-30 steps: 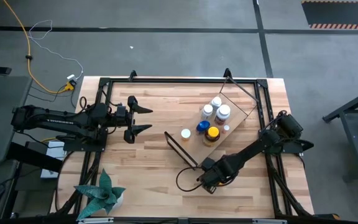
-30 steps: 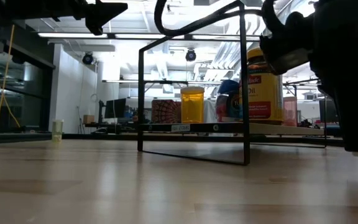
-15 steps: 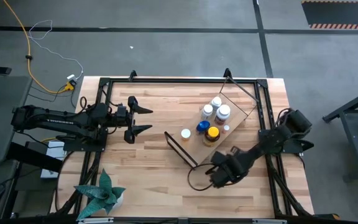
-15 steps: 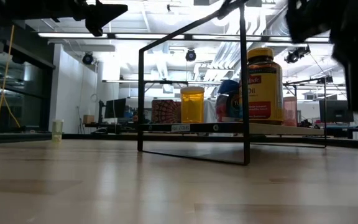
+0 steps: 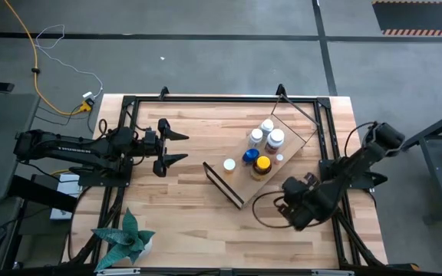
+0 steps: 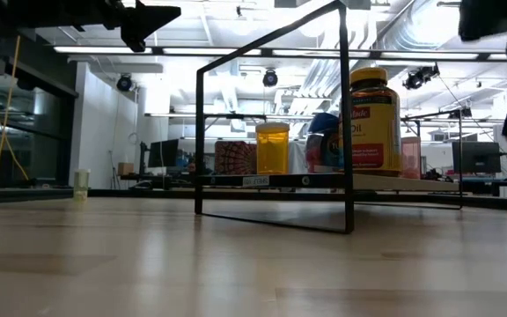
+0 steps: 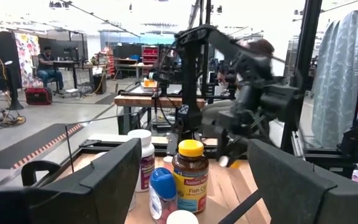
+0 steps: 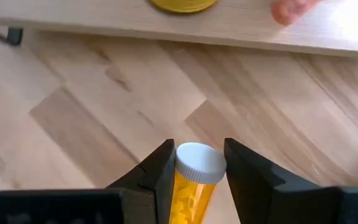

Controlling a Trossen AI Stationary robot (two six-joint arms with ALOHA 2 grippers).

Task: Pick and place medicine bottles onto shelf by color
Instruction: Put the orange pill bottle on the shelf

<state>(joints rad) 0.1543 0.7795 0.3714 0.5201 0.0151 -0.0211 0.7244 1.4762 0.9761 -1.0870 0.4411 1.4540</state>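
Clearest in right wrist view: right gripper (image 8: 194, 180) clamping white-capped orange bottle (image 8: 193, 174).

High view: straight down over my table (image 5: 183, 184).
Low view: tabletop level, facing the shelf (image 6: 341, 180).
Left wrist: close, level; shares the shelf (image 7: 241, 186).
Right wrist: close, downward.

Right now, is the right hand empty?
No, the right hand grips a small orange bottle with a white cap between its fingers.
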